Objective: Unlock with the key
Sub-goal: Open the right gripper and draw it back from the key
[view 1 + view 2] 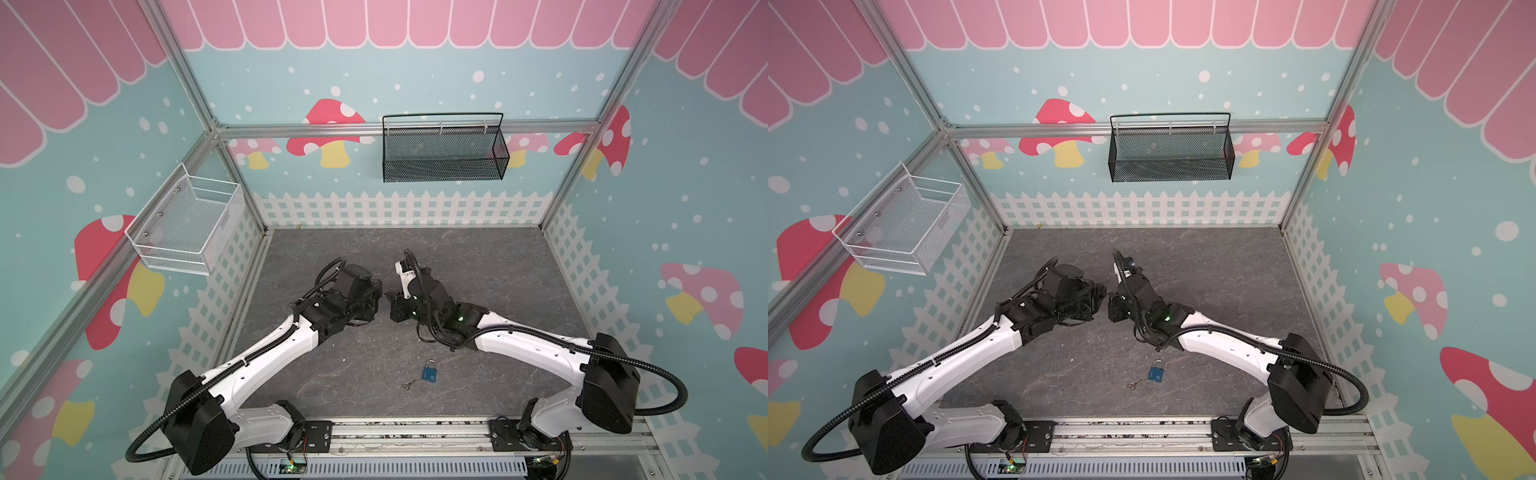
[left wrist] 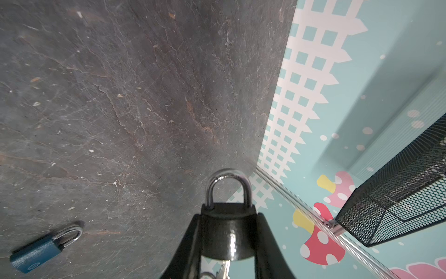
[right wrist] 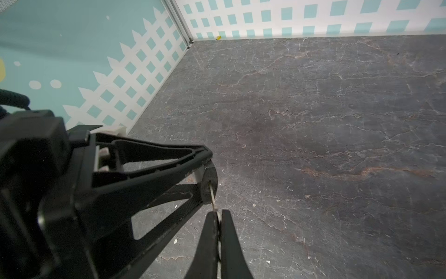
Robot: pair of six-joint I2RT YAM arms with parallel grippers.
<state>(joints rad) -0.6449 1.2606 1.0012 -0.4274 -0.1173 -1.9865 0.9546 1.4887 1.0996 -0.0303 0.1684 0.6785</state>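
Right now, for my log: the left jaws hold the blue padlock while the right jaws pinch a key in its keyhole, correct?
No: the left jaws hold a black padlock, as the left wrist view shows; the blue padlock lies on the table. The rest holds.

No readable text or numbers, round emblem on the blue padlock [image 2: 36, 252] too blurred to make out
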